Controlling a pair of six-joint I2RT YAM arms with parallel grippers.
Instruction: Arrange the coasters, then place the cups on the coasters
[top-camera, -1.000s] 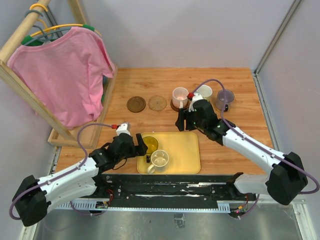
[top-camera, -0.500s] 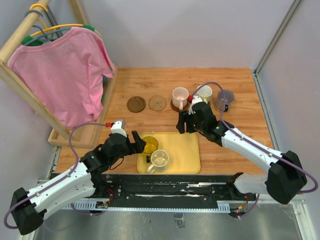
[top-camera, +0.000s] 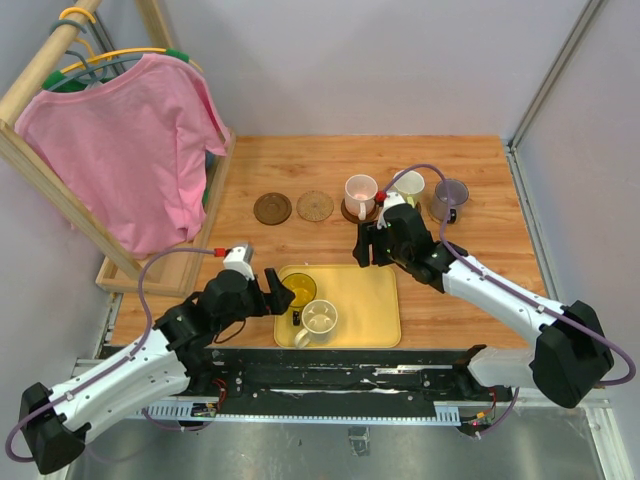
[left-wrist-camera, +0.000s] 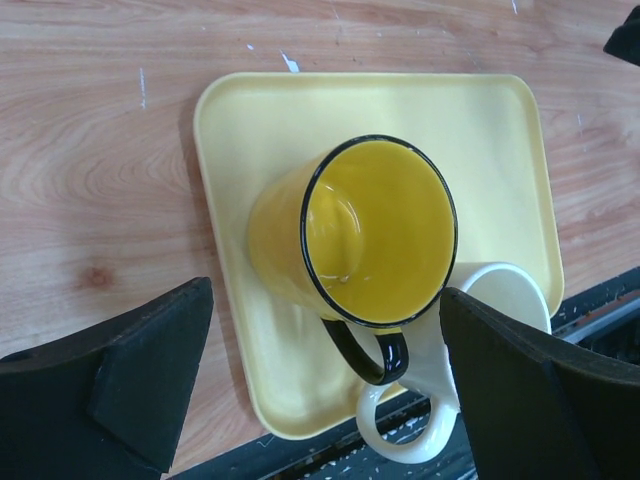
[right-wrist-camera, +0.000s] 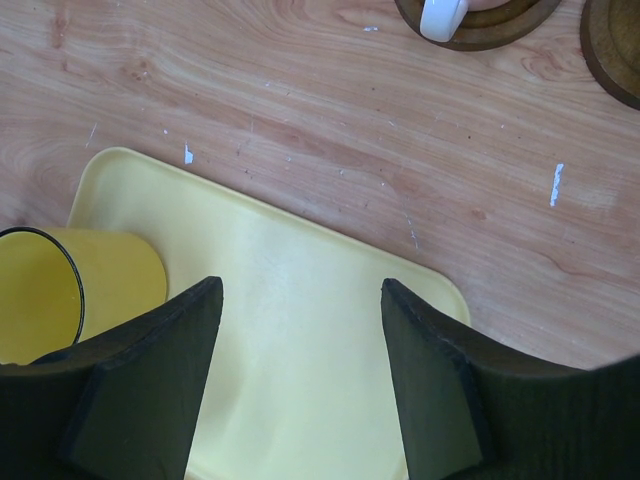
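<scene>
A yellow cup (left-wrist-camera: 372, 232) with a black rim and handle stands at the left of the yellow tray (top-camera: 365, 300), touching a cream cup (top-camera: 320, 319). My left gripper (top-camera: 284, 296) hangs wide open just above them. Its fingers (left-wrist-camera: 130, 375) flank the yellow cup's handle without touching it. My right gripper (right-wrist-camera: 300, 370) is open and empty over the tray's far edge. A pink cup (top-camera: 359, 190) sits on a dark coaster (right-wrist-camera: 500, 25). A white cup (top-camera: 409, 184) and a grey-purple cup (top-camera: 450, 195) stand to its right. Two bare coasters (top-camera: 272, 208) (top-camera: 315, 205) lie to its left.
A wooden rack with a pink shirt (top-camera: 130, 150) fills the far left, its base frame (top-camera: 150, 275) reaching close to my left arm. The black mounting rail (top-camera: 340, 375) runs along the near edge. A grey wall closes the right side.
My left arm has raised its open gripper a little higher over the yellow cup. The right gripper lowered slightly, then held still. No cup has moved.
</scene>
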